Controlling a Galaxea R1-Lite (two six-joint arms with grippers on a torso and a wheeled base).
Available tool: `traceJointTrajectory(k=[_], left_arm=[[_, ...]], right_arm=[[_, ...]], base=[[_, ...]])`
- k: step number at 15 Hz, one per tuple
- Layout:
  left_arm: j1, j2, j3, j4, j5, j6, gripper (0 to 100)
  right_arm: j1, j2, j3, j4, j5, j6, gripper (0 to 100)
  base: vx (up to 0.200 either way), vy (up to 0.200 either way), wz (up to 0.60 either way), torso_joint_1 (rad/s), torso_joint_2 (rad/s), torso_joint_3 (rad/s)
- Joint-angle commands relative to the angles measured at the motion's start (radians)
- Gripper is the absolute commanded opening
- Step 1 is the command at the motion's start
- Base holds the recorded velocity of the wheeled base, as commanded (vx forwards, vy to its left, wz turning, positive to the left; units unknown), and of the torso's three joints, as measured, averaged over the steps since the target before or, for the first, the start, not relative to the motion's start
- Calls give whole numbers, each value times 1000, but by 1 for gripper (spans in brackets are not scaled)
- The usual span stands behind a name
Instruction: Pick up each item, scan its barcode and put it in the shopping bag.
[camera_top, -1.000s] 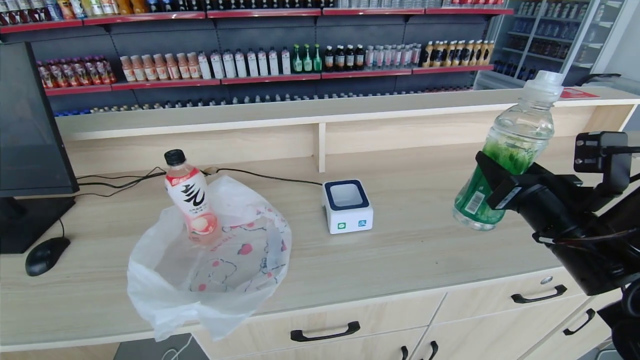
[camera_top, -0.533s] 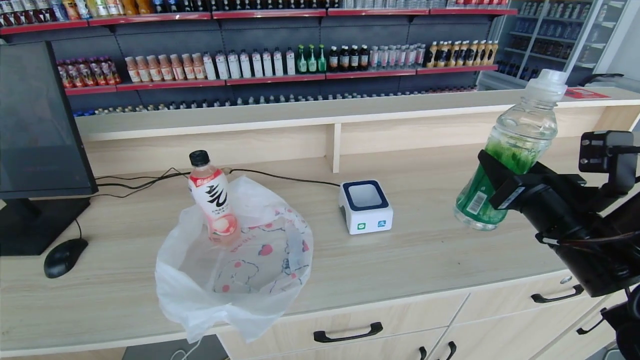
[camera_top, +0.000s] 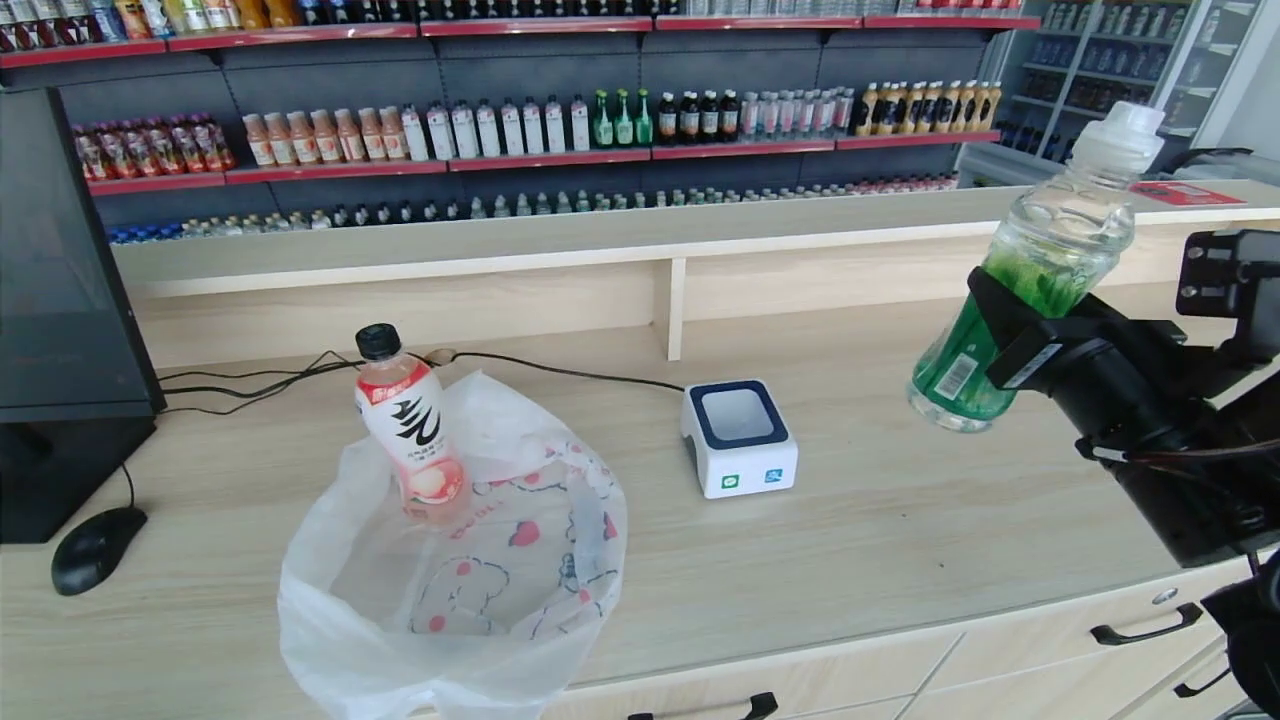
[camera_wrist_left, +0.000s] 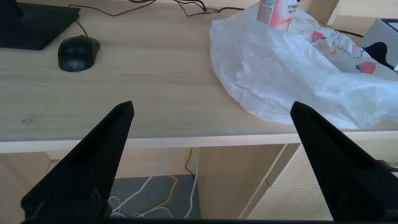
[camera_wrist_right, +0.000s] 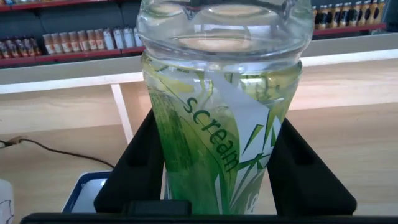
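Risen slightly, it seems: green bottle (camera_top: 1050, 240) clamped in right gripper (camera_top: 1005, 335) fingers; left gripper (camera_wrist_left: 211, 109) fingers wide. Turn barcode (camera_top: 953, 377) toward scanner (camera_top: 740, 435).

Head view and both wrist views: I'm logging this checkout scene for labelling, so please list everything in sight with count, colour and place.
green bottle: 1, green label, white cap, held tilted above the counter's right side
pink bottle: 1, pink and white, black cap, standing in the bag
shopping bag: 1, white with red prints, open at the counter's front left
scanner: 1, white and dark blue, right of the bag
mouse: 1, black, counter's left
monitor: 1, black, far left
cables: black, along the counter's back
counter: 1, light wood
shelf bottles: many, mixed colours, behind
right end effector: black, shut on the green bottle
left end effector: black, open, before the counter's front edge
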Motion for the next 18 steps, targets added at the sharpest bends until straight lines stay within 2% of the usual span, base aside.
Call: traceJointTrajectory(k=[1,3,4,7,12,15,18], left_arm=[[0,1,0,-1,0,0,100],[0,1,0,-1,0,-2,100],[0,0,0,-1,0,-2,100],[0,0,0,-1,0,-2,100],[0,0,0,-1,0,0,100],[0,1,0,-1,0,-3,100],[0,0,0,-1,0,-6,100]], right_arm=[[2,31,-33,7,16,-9,0],[-6,52,-57,7,156,-111,0],[-6,69,-82,7,191,-160,0],[43,124,-117,7,187,-180,0],[46,120,-120,7,187,-175,0],[48,111,-116,7,187,-177,0],[73,106,-117,7,187,-180,0]], base=[[0,0,0,0,0,0],[0,0,0,0,0,0],[0,0,0,0,0,0],[0,0,0,0,0,0],[0,0,0,0,0,0],[0,0,600,-3,2,2],[0,0,0,0,0,0]])
